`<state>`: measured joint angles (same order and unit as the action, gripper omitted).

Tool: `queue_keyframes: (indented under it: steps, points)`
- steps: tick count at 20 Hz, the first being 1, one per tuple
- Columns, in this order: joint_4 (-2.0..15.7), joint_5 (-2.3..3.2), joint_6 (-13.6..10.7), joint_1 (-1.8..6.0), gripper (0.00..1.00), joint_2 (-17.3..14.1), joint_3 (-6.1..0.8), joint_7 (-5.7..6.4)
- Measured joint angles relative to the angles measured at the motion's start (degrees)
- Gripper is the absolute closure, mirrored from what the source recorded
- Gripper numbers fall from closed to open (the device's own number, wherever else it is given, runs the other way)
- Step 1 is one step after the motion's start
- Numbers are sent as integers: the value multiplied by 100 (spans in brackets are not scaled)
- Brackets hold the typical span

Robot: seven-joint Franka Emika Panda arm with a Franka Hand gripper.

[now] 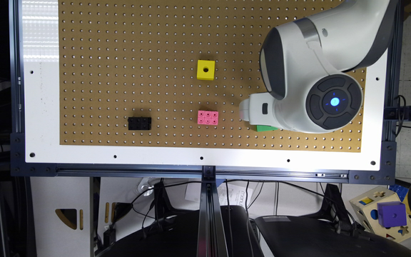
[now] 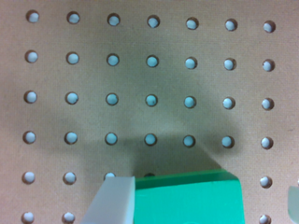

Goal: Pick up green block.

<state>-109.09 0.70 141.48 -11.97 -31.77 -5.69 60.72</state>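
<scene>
1. The green block (image 1: 265,128) sat on the brown pegboard (image 1: 120,89), toward the exterior view's right and near the board's lower edge, mostly hidden under the white arm (image 1: 309,71).
2. The gripper (image 2: 201,200) was directly over it. In the wrist view the block (image 2: 187,200) lay between the two pale fingers (image 2: 112,200), one right beside one of its sides and the other showing well clear of the opposite side.
3. So the fingers were spread, straddling the block and not yet pinching it; the move ahead seemed to turn on pressing them together square across its sides, with no sideways travel needed.
4. The block looked like a cube, so no long axis mattered; its visible edge ran roughly along the line from finger to finger.
5. The pink brick (image 1: 207,117) was the nearest neighbour, well apart from the block; the yellow cube (image 1: 206,69) and black brick (image 1: 139,123) were farther off.
6. No container stood on the board.
</scene>
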Motion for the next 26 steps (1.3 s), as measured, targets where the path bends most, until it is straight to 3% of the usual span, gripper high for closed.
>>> queue_keyframes:
  steps: [4, 8, 12, 20, 26]
  points:
    - [49, 1, 49, 12, 0, -52, 88, -19]
    - [412, 1, 86, 55, 0, -354, 163, -65]
    - [672, 1, 86, 46, 0, -583, 166, -65]
    - [620, 1, 59, -24, 0, -592, 70, -11]
    - [500, 1, 41, -26, 0, -585, 85, -8]
